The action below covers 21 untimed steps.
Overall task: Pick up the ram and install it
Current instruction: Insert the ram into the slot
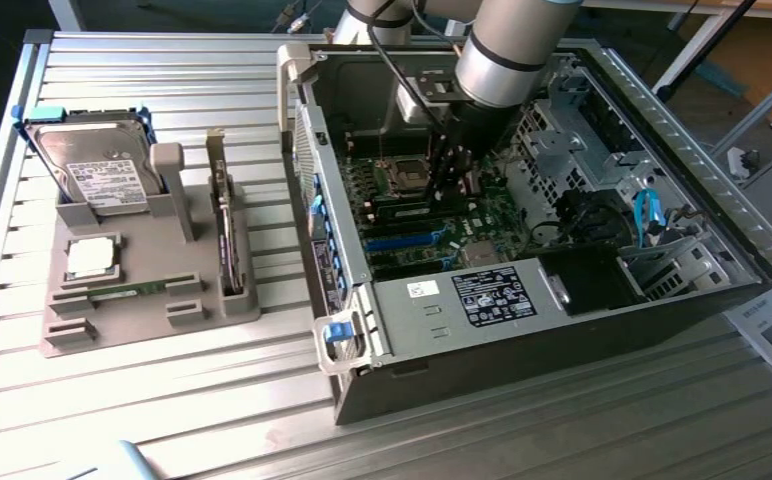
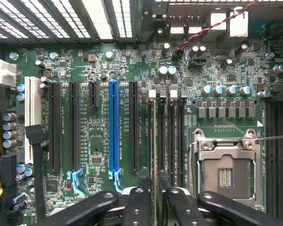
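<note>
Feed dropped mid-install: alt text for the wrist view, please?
The gripper is closed over the motherboard, gripping a thin green ram stick standing edge-on in a memory slot. An empty processor socket lies beside the slots.

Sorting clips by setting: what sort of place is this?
Likely a lab or workshop bench for PC assembly: an open computer case on a slatted metal table, a grey parts holder with a hard drive, and a robot arm.
</note>
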Each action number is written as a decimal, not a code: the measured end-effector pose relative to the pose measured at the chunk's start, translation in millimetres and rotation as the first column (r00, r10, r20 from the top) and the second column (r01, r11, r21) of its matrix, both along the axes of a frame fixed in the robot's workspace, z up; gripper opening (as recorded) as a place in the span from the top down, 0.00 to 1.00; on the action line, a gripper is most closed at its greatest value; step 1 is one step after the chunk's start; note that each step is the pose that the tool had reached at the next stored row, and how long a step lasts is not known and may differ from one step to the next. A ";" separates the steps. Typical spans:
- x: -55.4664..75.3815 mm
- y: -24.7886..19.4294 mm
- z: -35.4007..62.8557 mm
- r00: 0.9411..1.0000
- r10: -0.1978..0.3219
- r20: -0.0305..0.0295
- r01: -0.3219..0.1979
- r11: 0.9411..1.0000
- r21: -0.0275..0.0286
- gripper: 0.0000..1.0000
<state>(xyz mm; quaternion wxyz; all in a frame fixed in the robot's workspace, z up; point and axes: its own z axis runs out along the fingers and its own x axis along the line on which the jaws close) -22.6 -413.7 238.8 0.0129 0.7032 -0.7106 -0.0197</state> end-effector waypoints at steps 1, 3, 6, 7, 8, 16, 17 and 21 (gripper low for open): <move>0.0 0.0 5.3 1.000 0.000 0.000 0.000 1.000 -0.004 0.79; 0.0 0.0 13.8 1.000 0.000 0.000 0.000 1.000 -0.006 0.79; 0.0 0.0 26.7 1.000 0.000 0.000 0.000 1.000 -0.007 0.79; 0.0 0.0 31.2 1.000 0.000 0.000 0.000 1.000 -0.007 0.79; 0.0 0.0 36.7 1.000 0.000 0.000 0.000 1.000 -0.007 0.79; 0.0 0.0 51.2 1.000 0.000 0.000 0.000 1.000 -0.007 0.87; 0.0 0.0 51.2 1.000 0.000 0.000 0.000 1.000 -0.007 0.90; 0.0 0.0 51.2 1.000 0.000 0.000 0.000 1.000 -0.007 0.90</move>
